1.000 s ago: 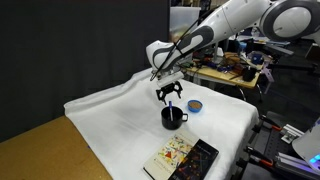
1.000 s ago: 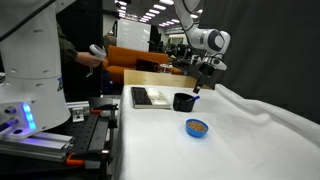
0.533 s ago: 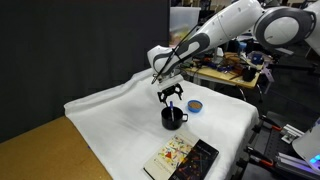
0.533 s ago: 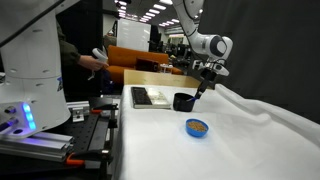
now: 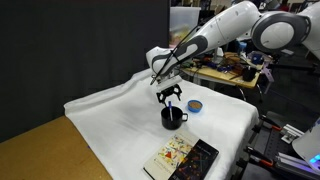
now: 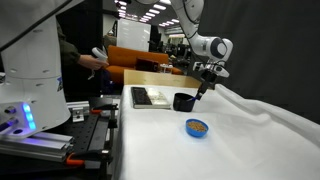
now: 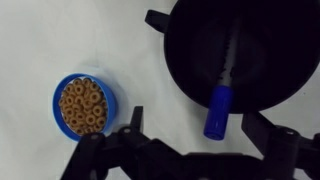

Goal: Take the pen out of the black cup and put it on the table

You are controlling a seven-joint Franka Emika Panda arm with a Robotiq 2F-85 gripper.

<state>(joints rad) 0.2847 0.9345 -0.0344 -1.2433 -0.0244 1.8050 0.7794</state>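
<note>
A: Pen (image 7: 222, 90), one item, thin and blue. Where is it sitting?

B: It is leaning inside the black cup (image 7: 178, 60). Its thick blue end is showing over the cup's rim on the side nearest the jaws in the wrist view, and its thinner end is pointing down into the dark interior.

A: Black cup, one item. Position?

B: It is standing upright on the bench (image 5: 110, 120), which is wearing a wrinkled white cloth. In both exterior views the cup (image 5: 173, 117) is sitting close to the jaws. Its handle is sticking out to one side.

A: Jaws, condition?

B: They are standing fully apart and gripping nothing. The two dark fingers (image 7: 133, 120) are framing the bottom of the wrist view, one on each side of the pen's blue end. They are hovering close to the cup and touching neither it nor the pen.

A: Other stock on the bench?

B: A small blue dish (image 7: 58, 100) of cereal rings is lying just beside the cup. A book (image 5: 182, 158) with a colourful cover is lying flat near the bench's edge, apart from the cup. Tan wood (image 5: 40, 140) is showing where the cloth is ending.

A: Arm?

B: The white arm (image 5: 210, 40) is reaching down towards the cup.
</note>
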